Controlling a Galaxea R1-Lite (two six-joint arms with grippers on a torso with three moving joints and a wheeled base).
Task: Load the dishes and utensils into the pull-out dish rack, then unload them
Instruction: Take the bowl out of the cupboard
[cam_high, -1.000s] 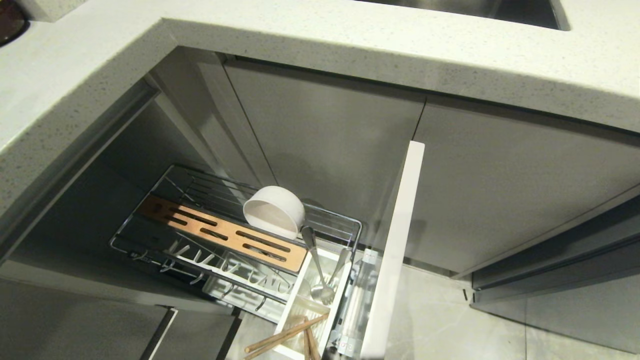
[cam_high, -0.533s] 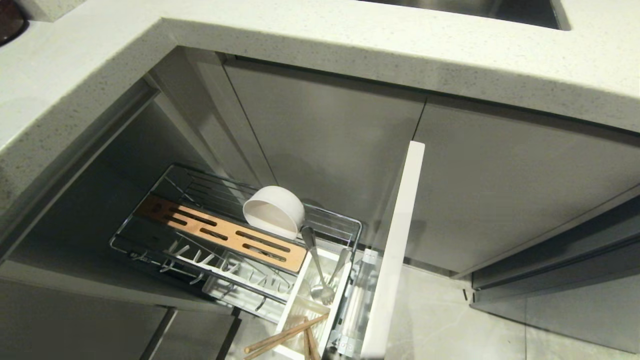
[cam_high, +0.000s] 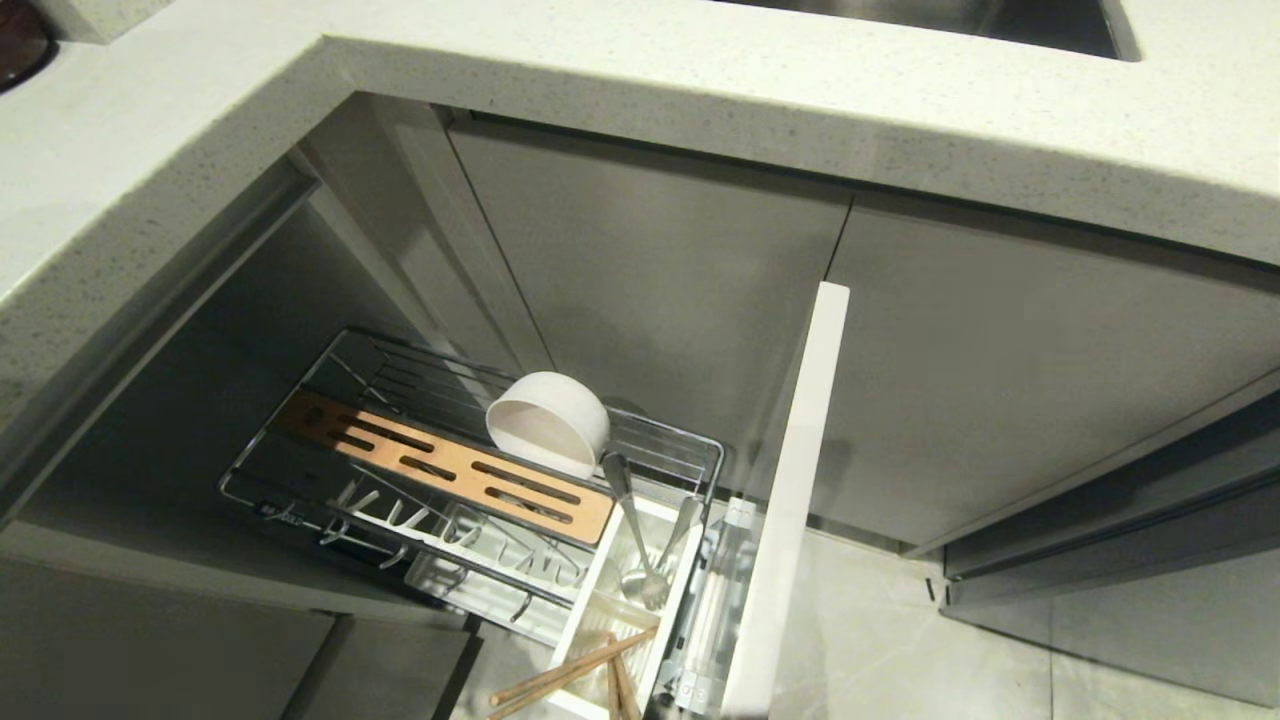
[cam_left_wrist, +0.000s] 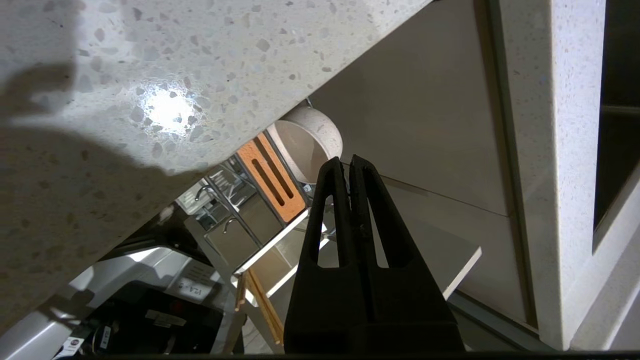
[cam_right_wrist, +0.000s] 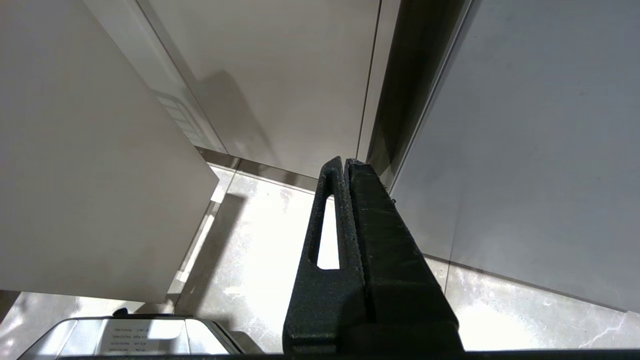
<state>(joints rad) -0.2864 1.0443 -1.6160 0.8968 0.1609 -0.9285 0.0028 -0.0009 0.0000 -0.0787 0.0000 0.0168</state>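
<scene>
Speckled pale stone makes up the kitchen countertop (cam_high: 700, 95), which wraps an inner corner above grey cabinet fronts; a steel sink (cam_high: 1000, 20) is let into its far edge. Below the counter the pull-out dish rack (cam_high: 690, 455) stands drawn out from its cabinet, its pale drawer front (cam_high: 790, 500) seen edge-on at the rack's right end. A slotted wooden strip (cam_high: 450, 465) runs along the middle of the wire basket. The off-white bowl (cam_high: 548, 422) rests tipped on its side at the strip's right end, against the rack's back wires, mouth turned toward the left. The white cutlery caddy (cam_high: 600, 595) sits at the rack's front right corner, just beside the drawer front. In its farther compartment lies slim silver cutlery (cam_high: 640, 555), in the nearer one the wooden chopsticks (cam_high: 570, 675), leaning over the caddy's rim.

The left gripper (cam_left_wrist: 348, 162) hangs above the countertop's level, pointing toward the bowl, jaws pressed together on nothing. The right gripper (cam_right_wrist: 345, 162) hangs over the tiled floor beside the cabinet fronts, jaws likewise closed and empty.
</scene>
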